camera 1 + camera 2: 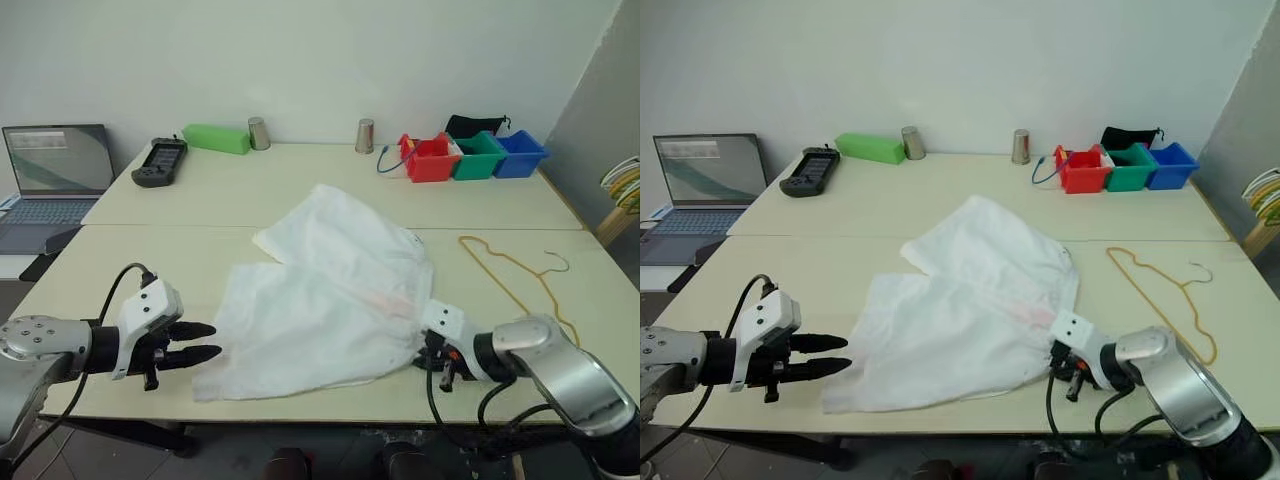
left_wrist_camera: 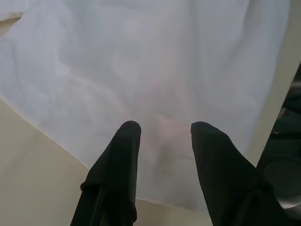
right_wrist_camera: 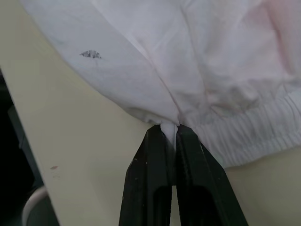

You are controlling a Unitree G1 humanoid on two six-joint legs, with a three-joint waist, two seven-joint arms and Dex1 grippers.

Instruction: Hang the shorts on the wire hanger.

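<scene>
R gripper (image 3: 170,136) pinched tight on waistband edge of the big white thin-fabric shorts (image 1: 330,295), spread flat on cream table (image 1: 150,270). L gripper (image 1: 205,341) half open, empty, just off leg hem. Thin yellow wire hanger (image 1: 515,275) lies right of shorts, untouched. Step: securing shorts. Next, prob: L needs a grip, then lift.

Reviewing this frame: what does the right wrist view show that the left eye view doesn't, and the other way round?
Right wrist view alone: the right gripper has its fingers pinched on a fold of the shorts beside the gathered waistband, plus a small dark mark on the fabric. Left eye view alone: the wire hanger lying on the table apart from the shorts, the left gripper open at the opposite edge of the cloth, the laptop and the coloured bins. Both: the white shorts spread on the pale table.
</scene>
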